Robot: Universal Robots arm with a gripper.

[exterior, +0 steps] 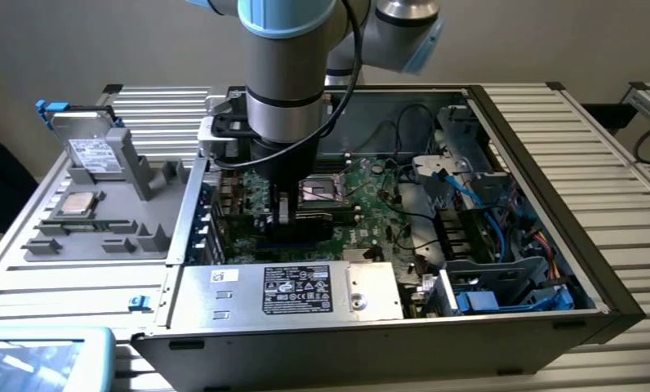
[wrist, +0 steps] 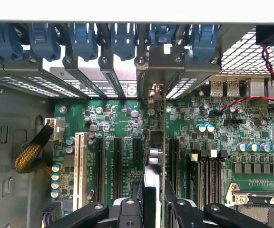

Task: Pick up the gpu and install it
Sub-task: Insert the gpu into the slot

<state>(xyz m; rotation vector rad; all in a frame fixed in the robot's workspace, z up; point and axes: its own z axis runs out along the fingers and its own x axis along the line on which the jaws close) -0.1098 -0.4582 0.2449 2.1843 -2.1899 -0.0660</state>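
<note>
The open computer case (exterior: 521, 322) lies on the table with its motherboard (exterior: 374, 200) facing up. My gripper (exterior: 285, 214) reaches down into it over the expansion slots. In the wrist view the gpu (wrist: 154, 156) shows edge-on as a thin upright card running between the fingers (wrist: 127, 211) toward the case's rear wall. Its metal bracket (wrist: 157, 66) sits in line with one rear slot opening, among the blue latches (wrist: 84, 40). The gripper (wrist: 153, 211) is shut on the card's upper edge. The card's lower edge stands at a black slot; how deep it sits is hidden.
A grey fixture (exterior: 96, 237) on the exterior view's left holds a silver hard drive (exterior: 91, 151) and a processor chip (exterior: 77, 204). The power supply (exterior: 292, 290) fills the case's near side. Blue cables and a drive cage (exterior: 500, 269) crowd the exterior view's right. A yellow braided cable (wrist: 30, 154) lies beside the slots.
</note>
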